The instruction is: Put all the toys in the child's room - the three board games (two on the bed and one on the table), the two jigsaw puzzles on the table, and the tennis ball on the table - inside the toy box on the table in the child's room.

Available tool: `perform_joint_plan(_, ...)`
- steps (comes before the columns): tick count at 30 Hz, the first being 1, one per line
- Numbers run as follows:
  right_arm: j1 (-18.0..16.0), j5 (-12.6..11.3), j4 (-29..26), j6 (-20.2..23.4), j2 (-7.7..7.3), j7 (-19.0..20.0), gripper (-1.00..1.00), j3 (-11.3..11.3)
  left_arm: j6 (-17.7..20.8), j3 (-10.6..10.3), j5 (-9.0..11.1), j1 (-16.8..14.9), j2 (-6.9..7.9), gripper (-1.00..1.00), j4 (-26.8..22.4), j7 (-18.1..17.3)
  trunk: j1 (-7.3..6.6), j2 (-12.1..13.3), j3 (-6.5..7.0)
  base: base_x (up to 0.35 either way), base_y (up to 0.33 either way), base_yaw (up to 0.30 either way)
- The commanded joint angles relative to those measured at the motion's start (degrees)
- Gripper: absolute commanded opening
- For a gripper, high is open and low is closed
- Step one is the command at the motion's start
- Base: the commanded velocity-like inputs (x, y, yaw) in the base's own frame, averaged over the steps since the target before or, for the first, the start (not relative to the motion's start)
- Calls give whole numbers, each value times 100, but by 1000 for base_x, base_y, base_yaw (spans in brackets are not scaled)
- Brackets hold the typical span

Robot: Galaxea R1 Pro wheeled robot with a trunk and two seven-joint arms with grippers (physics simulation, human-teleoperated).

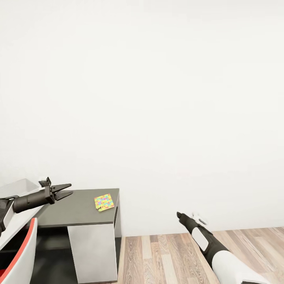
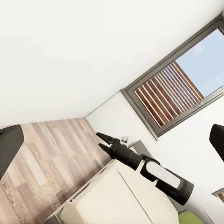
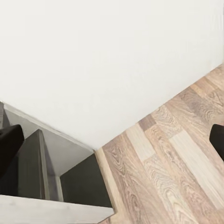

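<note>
One jigsaw puzzle (image 1: 104, 202) lies flat on the dark grey cabinet top (image 1: 79, 209), just beyond and to the right of my left gripper (image 1: 67, 189), whose jaws are spread and empty. My right gripper (image 1: 182, 215) hangs well apart over the wood floor (image 1: 165, 252); I cannot tell its jaw state.

left arm (image 1: 27, 200): dark grey tapered cylinder, small bracket on top near the wrist. left hand (image 1: 65, 190): two slim black pointed fingers. right arm (image 1: 215, 248): white shell at the near end, then black segment with a pale oval panel. right hand (image 2: 105, 142): black, paired narrow fingers. chair back (image 1: 23, 256) white, red trim
</note>
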Motion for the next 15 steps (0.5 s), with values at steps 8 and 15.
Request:
perform_joint_plan(8,0,9,-2,-188,14,-85,100,-69,79,-5,-15,-2,-26,100,2,-23,2,-4,-3,0,0,0)
perform_joint_plan(15,0,23,-36,-134,-42,-205,100,-62,92,-6,-21,-2,-35,100,2,-23,2,-4,-3,0,0,0)
